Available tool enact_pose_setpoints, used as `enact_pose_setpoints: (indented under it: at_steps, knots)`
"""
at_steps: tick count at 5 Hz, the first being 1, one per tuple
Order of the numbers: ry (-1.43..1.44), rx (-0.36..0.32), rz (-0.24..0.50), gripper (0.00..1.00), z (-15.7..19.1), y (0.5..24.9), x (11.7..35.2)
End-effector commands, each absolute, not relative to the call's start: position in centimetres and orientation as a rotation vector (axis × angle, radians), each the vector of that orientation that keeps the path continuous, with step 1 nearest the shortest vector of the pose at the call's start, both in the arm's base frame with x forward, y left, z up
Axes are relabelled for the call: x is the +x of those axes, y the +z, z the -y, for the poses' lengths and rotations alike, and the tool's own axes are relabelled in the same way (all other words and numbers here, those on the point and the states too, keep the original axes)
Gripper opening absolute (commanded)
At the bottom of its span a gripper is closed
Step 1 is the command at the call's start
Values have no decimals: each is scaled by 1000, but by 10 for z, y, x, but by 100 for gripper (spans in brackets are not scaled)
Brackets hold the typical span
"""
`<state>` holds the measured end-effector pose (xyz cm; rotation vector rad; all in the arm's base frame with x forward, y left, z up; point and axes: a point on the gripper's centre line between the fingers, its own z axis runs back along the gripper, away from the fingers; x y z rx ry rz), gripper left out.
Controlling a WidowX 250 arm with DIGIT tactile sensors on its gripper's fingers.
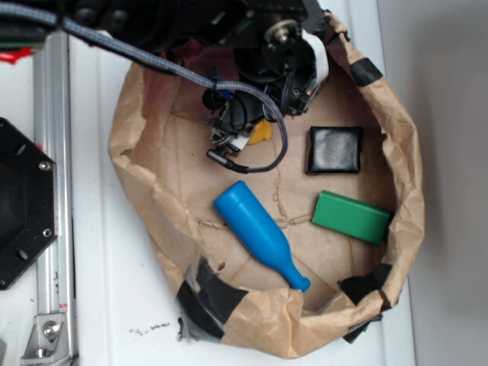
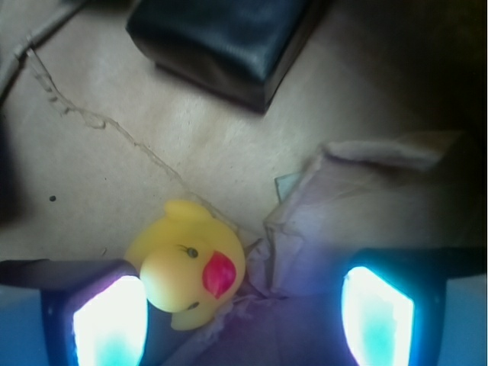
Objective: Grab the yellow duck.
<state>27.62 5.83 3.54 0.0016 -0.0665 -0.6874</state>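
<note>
The small bright-yellow rubber duck (image 2: 187, 263) lies on the brown paper floor of the crumpled paper-bag basin (image 1: 145, 191), between the two pads of the tool (image 2: 244, 309), close against the left pad (image 2: 107, 320) and well apart from the right one. The tool stands open, nothing held. In the exterior view only a yellow sliver of the duck shows beside the arm. A raised paper fold (image 2: 366, 164) lies near the right pad. The black square block (image 1: 334, 149) sits nearby; the green rectangular block (image 1: 351, 216) and blue plastic bottle-shaped toy (image 1: 259, 232) lie farther down.
</note>
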Motion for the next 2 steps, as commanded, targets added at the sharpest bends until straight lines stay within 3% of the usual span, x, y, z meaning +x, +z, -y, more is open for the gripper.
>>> enact_pose_setpoints:
  at_steps: [1, 2]
  knots:
    - [-722, 34, 112, 100, -45, 44, 289]
    - [-720, 26, 108, 100, -43, 42, 291]
